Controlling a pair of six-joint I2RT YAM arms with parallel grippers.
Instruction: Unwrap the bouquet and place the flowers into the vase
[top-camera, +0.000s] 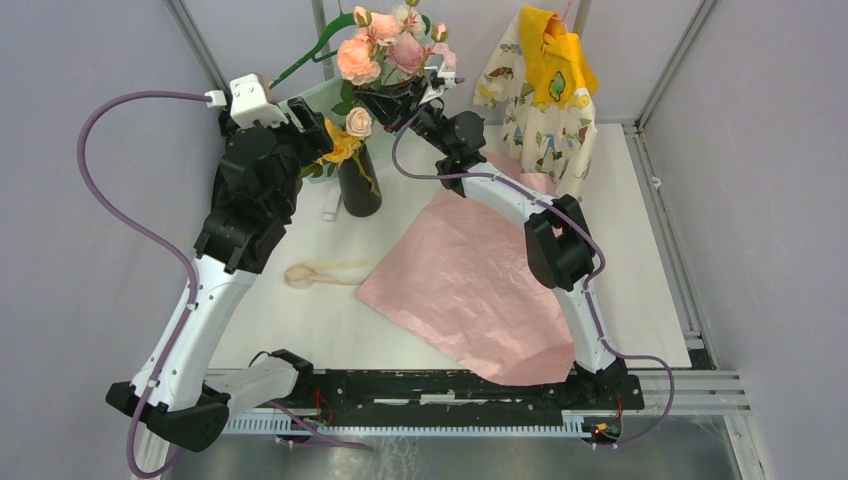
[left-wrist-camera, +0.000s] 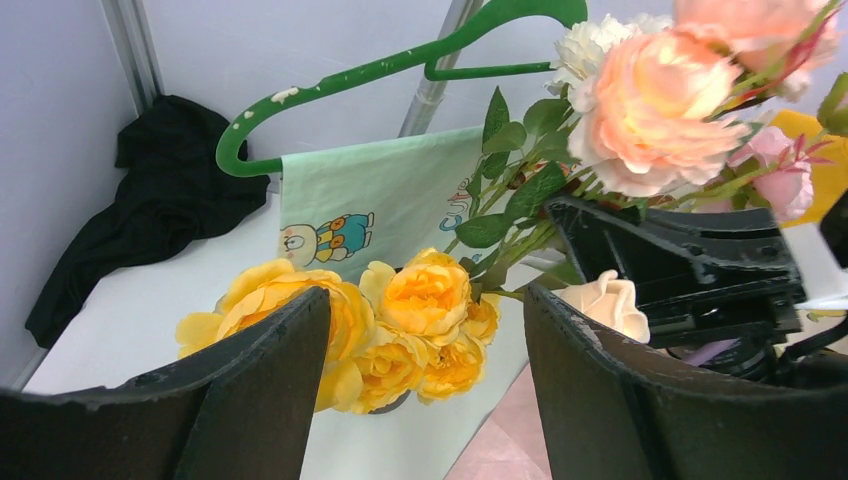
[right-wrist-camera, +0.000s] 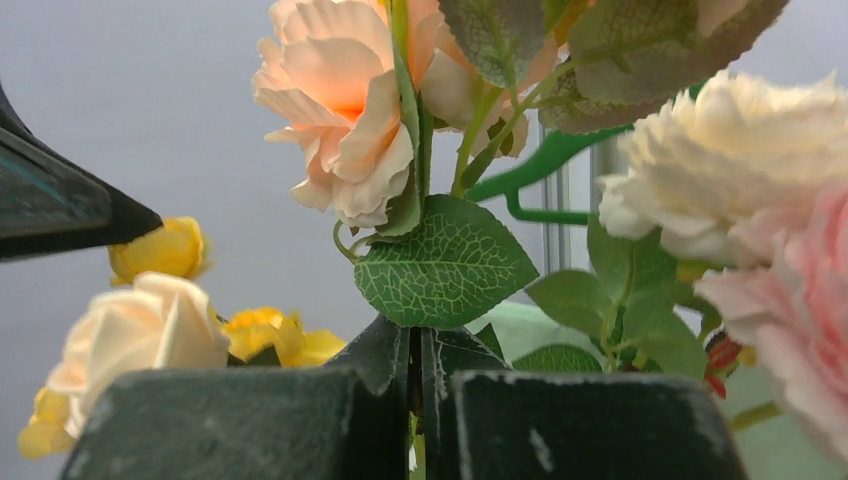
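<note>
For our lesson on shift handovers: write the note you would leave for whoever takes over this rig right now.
Left gripper: open, fingers either side of the yellow roses, not gripping.
Right gripper: shut on the stems of the pink and cream roses, held tilted beside the vase.
Done: bouquet unwrapped. The pink paper lies spread on the table, with the ribbon loose beside it. The yellow roses appear to stand in the vase.
Left: seat the held roses in the vase and release. Whether their stem ends have reached its mouth cannot be told.
</note>
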